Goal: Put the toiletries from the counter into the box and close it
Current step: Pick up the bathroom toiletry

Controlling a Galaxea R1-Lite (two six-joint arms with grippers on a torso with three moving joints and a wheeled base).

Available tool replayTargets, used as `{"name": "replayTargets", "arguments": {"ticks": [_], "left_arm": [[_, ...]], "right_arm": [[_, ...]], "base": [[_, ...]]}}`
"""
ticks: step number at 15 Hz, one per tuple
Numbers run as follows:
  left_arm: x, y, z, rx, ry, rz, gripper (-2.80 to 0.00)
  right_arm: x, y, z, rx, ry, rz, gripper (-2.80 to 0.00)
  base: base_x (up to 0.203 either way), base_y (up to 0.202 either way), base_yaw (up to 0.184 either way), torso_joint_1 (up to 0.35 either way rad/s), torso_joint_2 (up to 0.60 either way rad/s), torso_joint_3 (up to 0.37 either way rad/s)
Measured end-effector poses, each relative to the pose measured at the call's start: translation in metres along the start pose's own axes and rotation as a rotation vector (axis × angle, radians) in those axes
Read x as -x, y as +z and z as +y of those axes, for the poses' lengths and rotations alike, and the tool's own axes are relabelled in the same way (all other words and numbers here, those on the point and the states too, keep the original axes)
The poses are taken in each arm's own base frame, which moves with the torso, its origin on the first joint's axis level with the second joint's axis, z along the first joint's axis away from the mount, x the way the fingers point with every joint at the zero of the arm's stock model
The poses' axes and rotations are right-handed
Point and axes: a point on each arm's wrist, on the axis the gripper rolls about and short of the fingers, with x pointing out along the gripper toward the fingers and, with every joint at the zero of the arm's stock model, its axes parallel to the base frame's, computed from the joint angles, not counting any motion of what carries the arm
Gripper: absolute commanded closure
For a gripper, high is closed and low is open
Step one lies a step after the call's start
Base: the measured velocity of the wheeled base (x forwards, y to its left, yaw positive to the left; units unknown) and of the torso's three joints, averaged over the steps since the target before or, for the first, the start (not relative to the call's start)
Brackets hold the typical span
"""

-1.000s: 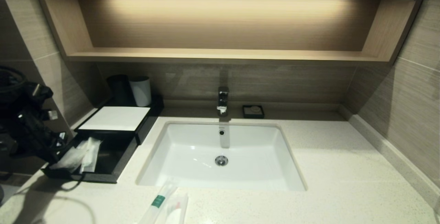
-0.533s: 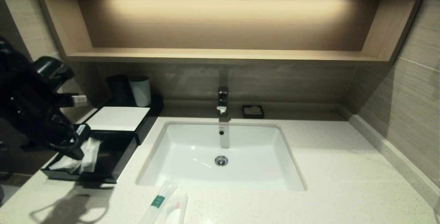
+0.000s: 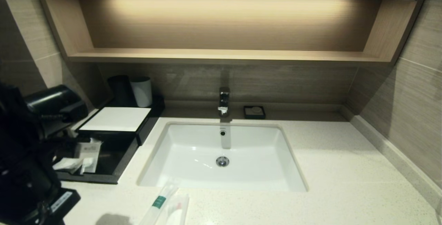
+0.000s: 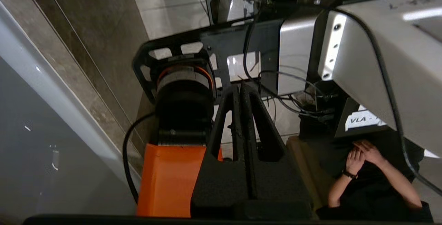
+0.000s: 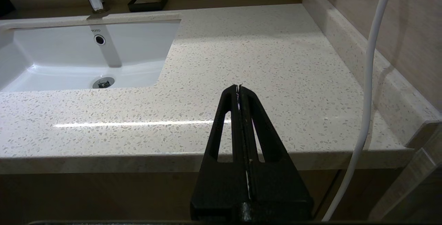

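Observation:
The black box [image 3: 115,118] with its white top panel stands at the counter's [image 3: 345,169] back left. Its front drawer [image 3: 103,164] is pulled out, and two translucent packets [image 3: 86,152] lie inside. Two more toiletries rest at the counter's front edge before the sink: a slim packet with a green band [image 3: 159,200] and a flat pouch with red print [image 3: 178,209]. My left arm [image 3: 27,156] hangs at the far left beside the drawer. Its gripper [image 4: 240,86] is shut and empty, pointing down past the counter. My right gripper [image 5: 238,86] is shut and empty, before the counter's right front edge.
A white inset sink [image 3: 255,169] fills the counter's middle, with a tap [image 3: 223,101] behind it and a small black soap dish [image 3: 254,112] beside that. A black cup [image 3: 119,89] and a white cup [image 3: 141,91] stand behind the box. A wooden shelf [image 3: 221,55] runs overhead.
My left arm dipped into the drawer, then drew back and up to the front left. The packets in the drawer lie as before.

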Motion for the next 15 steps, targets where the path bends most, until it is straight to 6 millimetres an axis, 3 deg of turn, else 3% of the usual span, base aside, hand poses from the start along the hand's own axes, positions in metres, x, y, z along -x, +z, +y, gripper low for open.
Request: {"name": "replayTargets", "arguments": {"ticks": [5,9,12,13,15], "left_arm": [[-0.045,-0.021,-0.004,0.016,0.002,-0.036,0.00],[-0.083,-0.010,-0.002,0.025,0.029,-0.202,0.00],[-0.096,0.000,-0.003,0.021,0.030,-0.234,0.00],[-0.099,0.001,-0.003,0.019,0.034,-0.224,-2.80],[-0.102,0.004,-0.003,0.019,0.039,-0.206,-2.80]], "right_arm": [[0.000,0.000,0.000,0.000,0.000,0.000,0.00],[0.000,0.000,0.000,0.000,0.000,0.000,0.00],[0.000,0.000,0.000,0.000,0.000,0.000,0.00],[0.000,0.000,0.000,0.000,0.000,0.000,0.00],[0.000,0.000,0.000,0.000,0.000,0.000,0.00]], "base": [[0.000,0.000,0.000,0.000,0.00,0.000],[0.000,0.000,0.000,0.000,0.00,0.000],[0.000,0.000,0.000,0.000,0.00,0.000],[0.000,0.000,0.000,0.000,0.00,0.000],[0.000,0.000,0.000,0.000,0.00,0.000]]}}
